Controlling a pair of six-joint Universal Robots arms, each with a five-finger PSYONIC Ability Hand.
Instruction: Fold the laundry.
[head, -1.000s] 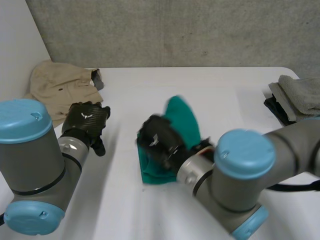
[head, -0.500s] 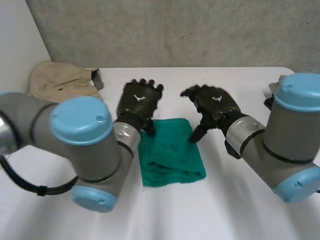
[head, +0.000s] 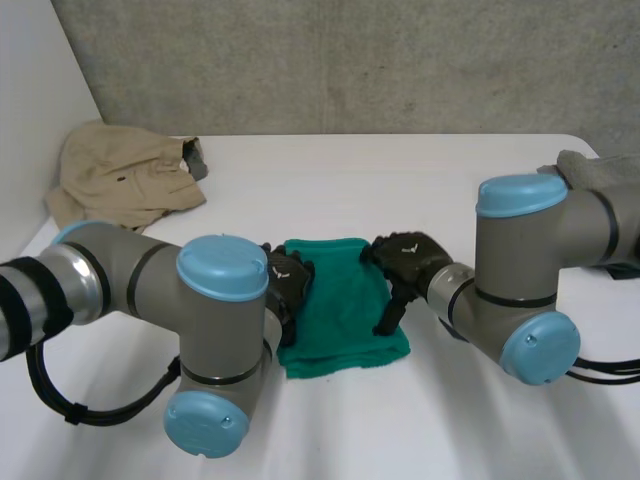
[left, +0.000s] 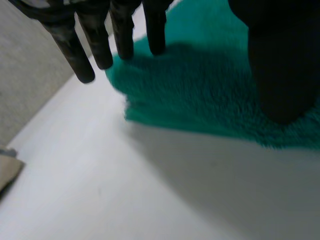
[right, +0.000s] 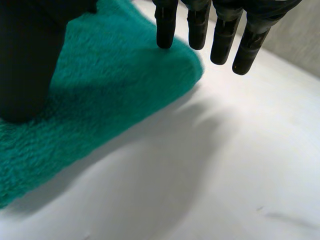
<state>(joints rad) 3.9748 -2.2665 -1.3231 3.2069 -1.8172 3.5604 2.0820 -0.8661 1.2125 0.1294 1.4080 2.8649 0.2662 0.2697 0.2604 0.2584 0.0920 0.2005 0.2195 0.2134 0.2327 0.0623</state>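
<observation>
The green towel (head: 340, 300) lies folded at the middle of the table (head: 430, 190), a fluffy rectangle with its long axis running away from the robot, squarely between the hands. The left hand (head: 287, 282) is at its left edge and the right hand (head: 405, 258) at its right, equally near. Both have straight fingers and grip nothing.

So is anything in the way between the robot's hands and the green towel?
No, nothing visible. The left hand is at one side edge of the green towel and the right hand at the other, both open. The tan clothes lie far off to the side.
</observation>
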